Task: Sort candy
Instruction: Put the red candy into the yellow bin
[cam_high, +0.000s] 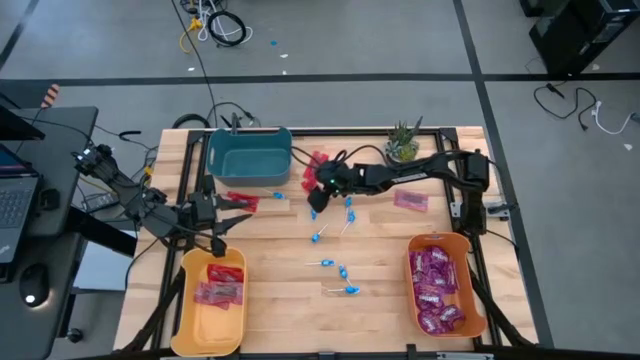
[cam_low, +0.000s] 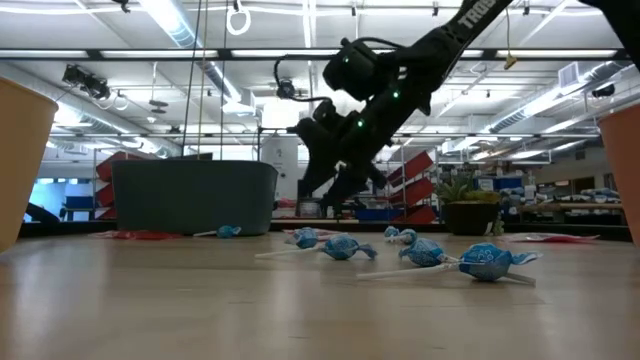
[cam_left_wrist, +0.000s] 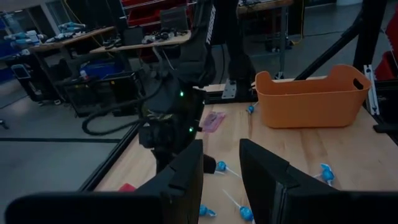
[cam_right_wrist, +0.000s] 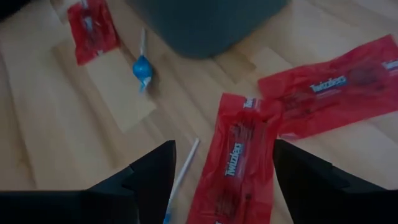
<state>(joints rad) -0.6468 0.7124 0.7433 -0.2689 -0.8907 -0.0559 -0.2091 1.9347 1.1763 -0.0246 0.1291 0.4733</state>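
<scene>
Candy lies scattered mid-counter: tiny blue lollipops on thin white sticks (cam_high: 342, 271) point every which way, and flat red packets (cam_right_wrist: 239, 165) lie beside the teal plastic bin (cam_high: 249, 153) near the far edge. In the right wrist view, the nearest packet's long axis runs straight away between the right gripper (cam_high: 314, 194)'s fingers, which are spread wide, hovering above it, holding nothing. Only the high view shows sorted red packets in the yellow plastic bin (cam_high: 212, 325) and purple packets in the orange plastic bin (cam_high: 470, 290). The left gripper (cam_high: 228, 217) waits above the counter's left side, fingers partly apart and empty.
</scene>
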